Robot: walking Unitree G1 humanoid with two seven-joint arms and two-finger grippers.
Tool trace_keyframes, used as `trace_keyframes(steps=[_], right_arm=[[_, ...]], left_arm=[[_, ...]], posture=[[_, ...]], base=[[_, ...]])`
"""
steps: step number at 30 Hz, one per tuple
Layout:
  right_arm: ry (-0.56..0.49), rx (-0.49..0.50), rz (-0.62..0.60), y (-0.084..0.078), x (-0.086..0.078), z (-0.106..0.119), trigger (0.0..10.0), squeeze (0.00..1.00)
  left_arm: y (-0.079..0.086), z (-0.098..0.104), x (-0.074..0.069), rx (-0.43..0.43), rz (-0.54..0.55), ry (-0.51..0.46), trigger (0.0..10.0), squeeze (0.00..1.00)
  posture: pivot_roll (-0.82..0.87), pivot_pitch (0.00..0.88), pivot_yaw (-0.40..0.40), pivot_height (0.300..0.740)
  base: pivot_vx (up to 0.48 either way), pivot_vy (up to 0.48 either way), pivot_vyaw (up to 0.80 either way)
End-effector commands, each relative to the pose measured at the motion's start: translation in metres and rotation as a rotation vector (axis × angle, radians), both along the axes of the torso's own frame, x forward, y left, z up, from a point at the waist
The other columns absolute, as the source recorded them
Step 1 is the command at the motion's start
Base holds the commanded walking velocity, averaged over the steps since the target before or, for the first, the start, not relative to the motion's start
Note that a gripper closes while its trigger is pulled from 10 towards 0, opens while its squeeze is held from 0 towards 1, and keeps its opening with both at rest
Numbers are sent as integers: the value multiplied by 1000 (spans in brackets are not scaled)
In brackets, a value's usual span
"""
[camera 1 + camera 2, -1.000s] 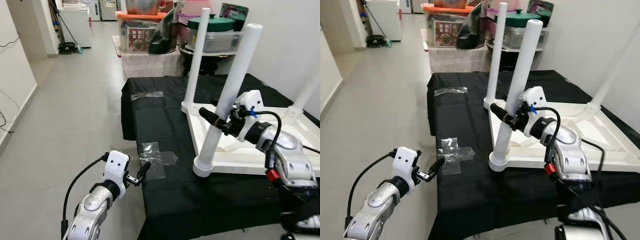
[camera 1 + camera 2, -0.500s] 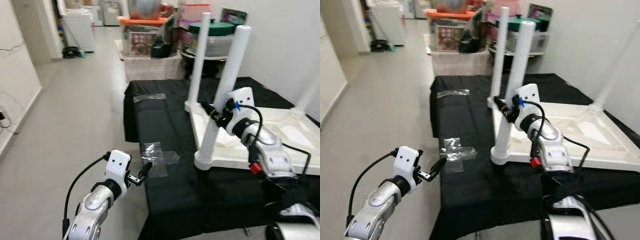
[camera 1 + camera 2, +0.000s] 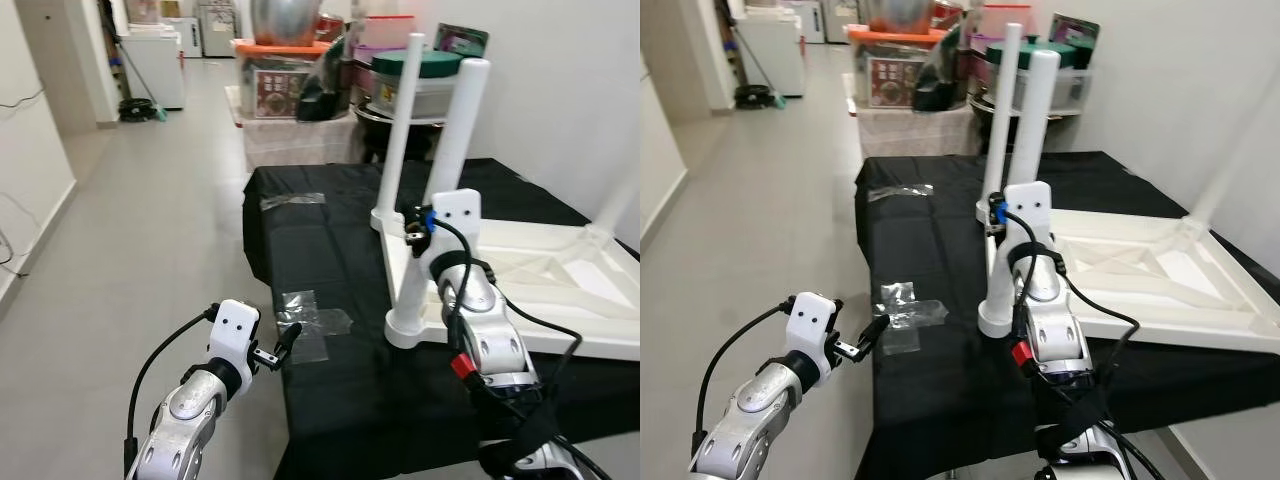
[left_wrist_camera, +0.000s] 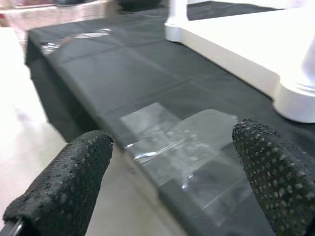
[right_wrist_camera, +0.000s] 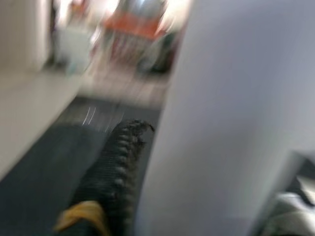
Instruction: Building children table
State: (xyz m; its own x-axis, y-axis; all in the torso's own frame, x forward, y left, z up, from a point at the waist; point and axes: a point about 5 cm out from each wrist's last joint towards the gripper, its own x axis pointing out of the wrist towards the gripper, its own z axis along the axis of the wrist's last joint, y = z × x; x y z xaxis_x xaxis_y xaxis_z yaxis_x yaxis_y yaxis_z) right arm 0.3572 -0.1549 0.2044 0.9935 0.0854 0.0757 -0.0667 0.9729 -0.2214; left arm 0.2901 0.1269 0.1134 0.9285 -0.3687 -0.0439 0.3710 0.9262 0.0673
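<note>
A white children's table lies upside down on a bench covered in black cloth. Two of its round white legs stand upright: a near leg at the front corner and a far leg behind it. My right gripper is at mid-height on the near leg and shut on it. In the blurred right wrist view one black finger lies against the white leg. My left gripper hovers open just off the bench's front left corner, its fingers wide apart.
Strips of clear tape lie flat on the cloth near my left gripper, and another lies further back. Storage boxes and pots crowd the area behind the bench. Open tiled floor stretches to the left; a white wall stands on the right.
My right arm has swung around the near leg, so its wrist now faces the camera. The head camera has shifted slightly. My left gripper has stayed where it was.
</note>
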Motion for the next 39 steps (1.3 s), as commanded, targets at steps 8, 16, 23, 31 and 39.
trace_keyframes(steps=[8,16,23,31,39], right_arm=[[-8,2,322,-17,-5,12,10000,0],[-73,-59,581,-33,-10,35,10000,0],[-6,-66,616,-40,3,24,0,0],[56,-3,-247,-80,20,-1,0,0],[187,60,-496,-71,-5,-55,0,0]], left_arm=[[1,-3,0,16,4,9,10000,0],[1,-3,0,20,-1,7,10000,0],[4,0,1,22,5,-2,10000,0],[4,-2,-2,24,6,4,10000,0],[1,-1,0,21,-3,7,10000,0]], posture=[[53,0,-66,740],[56,0,-63,740],[74,0,-71,740],[67,0,-66,740],[68,0,-63,740]], base=[[0,0,0],[0,0,0],[0,0,0],[0,0,0],[0,0,0]])
